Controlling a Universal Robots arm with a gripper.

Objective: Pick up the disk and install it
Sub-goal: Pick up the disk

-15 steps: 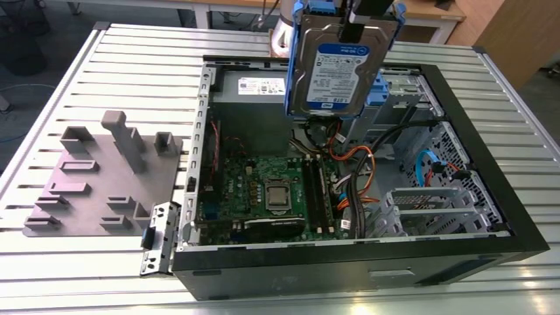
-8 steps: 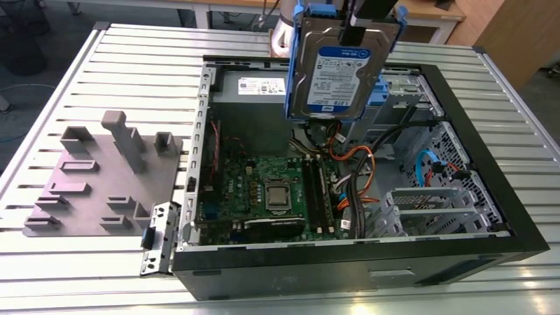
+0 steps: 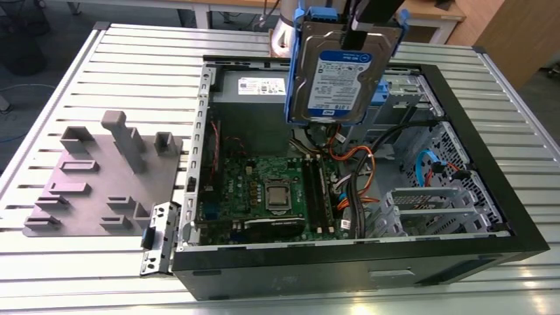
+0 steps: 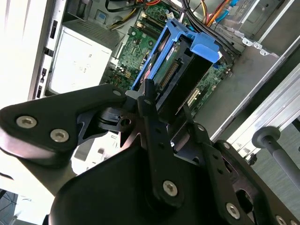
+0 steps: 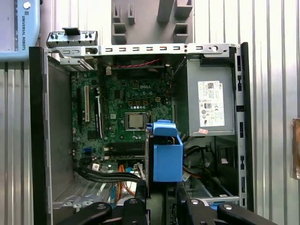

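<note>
The end effector [image 3: 366, 29] is pinching the disk [image 3: 337, 75] by its upper edge, with a finger pressed on each side. The disk hangs upright in the air above the open case [image 3: 350, 269], over the far part of the motherboard [image 3: 262, 184]. Its white-and-blue label [image 3: 341, 82] faces the exterior view, and a blue frame [image 3: 302, 39] wraps its edges. In the first wrist view the disk [image 5: 167, 154] hangs just beside the power supply [image 5: 208, 98], which bears a white printed sticker [image 5: 210, 104]. The case lies on a slatted bench [image 3: 131, 72], and a grey fixture plate [image 3: 96, 177] sits on the exterior view's left.
</note>
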